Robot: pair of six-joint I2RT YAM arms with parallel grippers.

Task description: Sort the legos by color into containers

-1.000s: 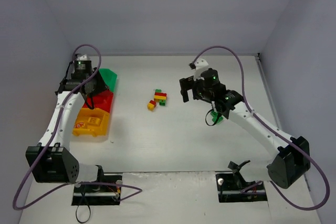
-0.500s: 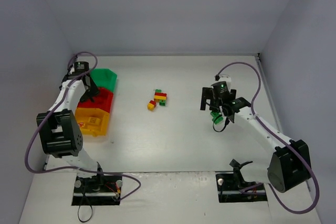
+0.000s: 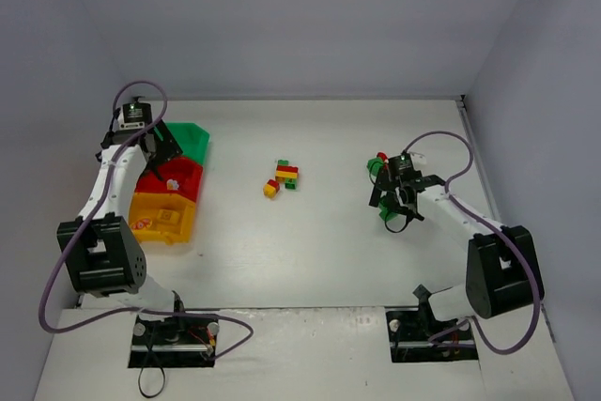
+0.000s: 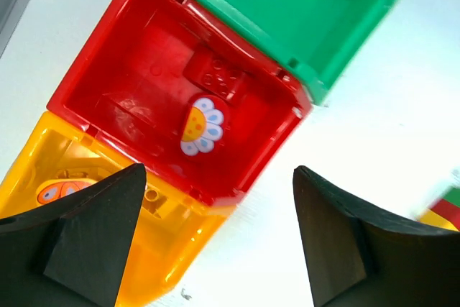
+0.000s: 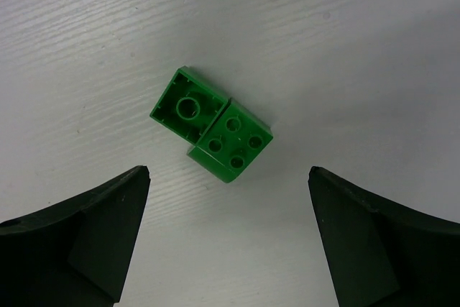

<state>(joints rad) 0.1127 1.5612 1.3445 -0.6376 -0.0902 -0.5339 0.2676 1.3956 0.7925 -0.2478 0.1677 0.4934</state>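
Right gripper (image 5: 228, 195) hangs wide open over two joined green legos (image 5: 212, 124) on the table (image 5: 79, 41) — gripping nothing. Left gripper (image 4: 219, 192), equally spread and empty, hovers above the red container (image 4: 108, 84) — a red brick (image 4: 215, 77) lies inside.

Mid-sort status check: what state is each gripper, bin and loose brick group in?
red bin: holds red brick and flower piece.
yellow bin: holds a printed piece.
green bin: no brick visible.
green pair: on table, touching, one underside up.
mixed cluster: unsorted on table.
left gripper: open, empty, above red bin.
right gripper: open, empty, above green pair.
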